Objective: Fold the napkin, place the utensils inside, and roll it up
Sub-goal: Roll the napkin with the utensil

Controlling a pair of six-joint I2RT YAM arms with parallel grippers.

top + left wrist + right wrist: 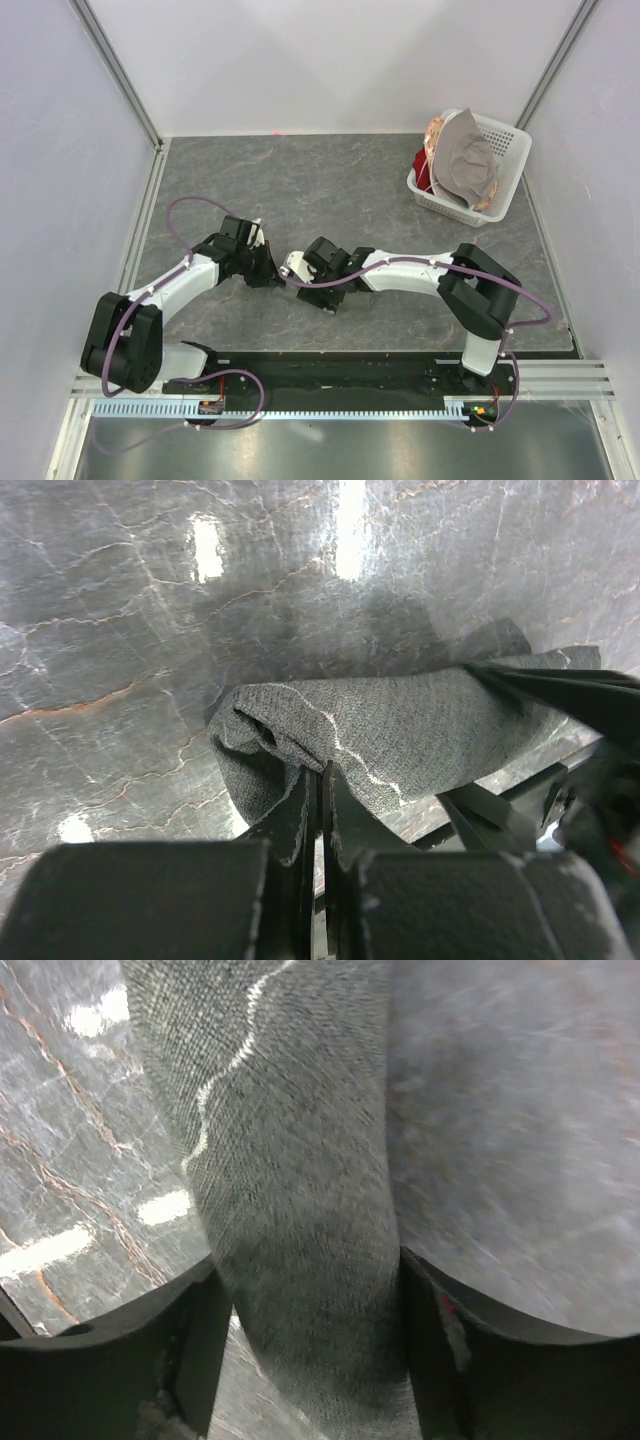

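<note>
The napkin [400,730] is nearly rolled; the left gripper [320,777] pinches its near edge, and the right gripper [306,1285] straddles the roll, squeeze unclear.

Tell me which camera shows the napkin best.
Left wrist: the napkin lies bundled across the frame, open end and hem clear, pinched by the left gripper. Right wrist gives only a blurred stretch between its fingers; top external hides it almost wholly under the arms.

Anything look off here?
The napkin is rolled loosely: its left end gapes open and the hem wanders crookedly across it. No spoon shows in any view. At the far right, a pale cloth spills over the rim of the basket.
</note>
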